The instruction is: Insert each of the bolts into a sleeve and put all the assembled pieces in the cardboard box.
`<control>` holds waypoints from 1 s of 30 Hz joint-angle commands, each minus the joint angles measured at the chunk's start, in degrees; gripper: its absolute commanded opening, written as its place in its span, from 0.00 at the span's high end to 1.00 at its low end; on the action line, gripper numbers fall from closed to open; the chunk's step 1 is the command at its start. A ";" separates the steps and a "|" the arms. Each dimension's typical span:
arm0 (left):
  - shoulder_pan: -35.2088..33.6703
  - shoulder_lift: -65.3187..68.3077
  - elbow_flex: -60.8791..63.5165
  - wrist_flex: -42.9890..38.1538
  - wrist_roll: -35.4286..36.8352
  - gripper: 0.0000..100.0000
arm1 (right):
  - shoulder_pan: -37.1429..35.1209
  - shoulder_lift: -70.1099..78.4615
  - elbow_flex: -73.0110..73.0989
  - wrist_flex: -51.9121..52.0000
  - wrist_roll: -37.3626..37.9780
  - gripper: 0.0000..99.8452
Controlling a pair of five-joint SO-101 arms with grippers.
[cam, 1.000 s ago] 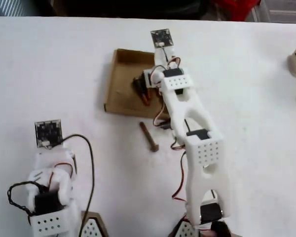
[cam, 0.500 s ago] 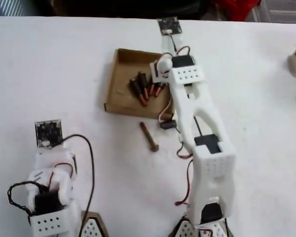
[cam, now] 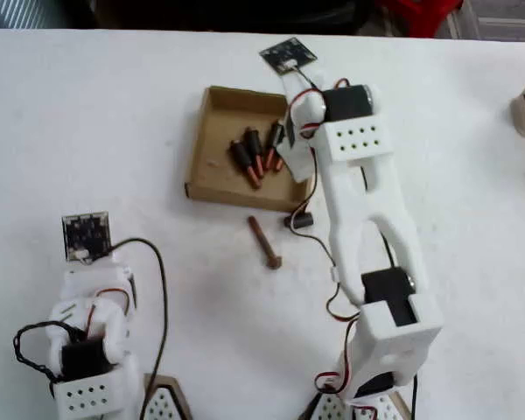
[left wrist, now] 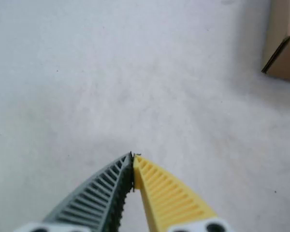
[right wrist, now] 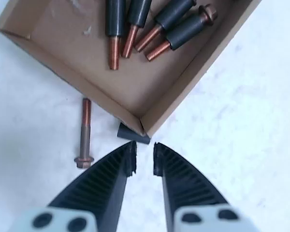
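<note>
While the R arm stretches across the tabletop [cam: 114, 105] to the cardboard box [cam: 214, 140], its hand [right wrist: 144, 157] hangs just outside the box's near corner. Black fingers are only narrowly apart, nothing between them. Box sits mid-tabletop, open side up, w/ four bolt-in-sleeve pieces [right wrist: 137, 12] lying on its floor. Two lie roughly parallel and two at an angle beside them, threaded ends sticking out of the black sleeves. One bare bolt [cam: 264, 242] lies flat on the tabletop outside the box, near its front wall, head end pointing away from the box. One loose sleeve [right wrist: 133, 134] lies on the tabletop right at that same box corner, between corner and R fingertips. Can't tell if it touches the cardboard. Bolt & sleeve are apart, not mated. L arm is well away at the near-left side of the tabletop. L hand [left wrist: 133, 162] is closed tip to tip, grey finger against yellow, holding nothing, over bare tabletop w/ one box corner far off at the edge of the L wrist view.
</note>
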 commanded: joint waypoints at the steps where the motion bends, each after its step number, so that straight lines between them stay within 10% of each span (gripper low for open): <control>1: -0.13 -0.40 -0.09 -0.18 -0.62 0.98 | 0.13 -4.53 0.70 4.26 4.57 0.96; 13: -0.22 -0.40 -0.09 -0.18 -0.62 0.98 | 0.31 -21.67 38.51 -15.25 4.84 0.97; 30: -0.22 -0.40 -0.09 -0.09 -0.62 0.98 | 5.85 -6.73 50.20 -47.52 5.01 0.97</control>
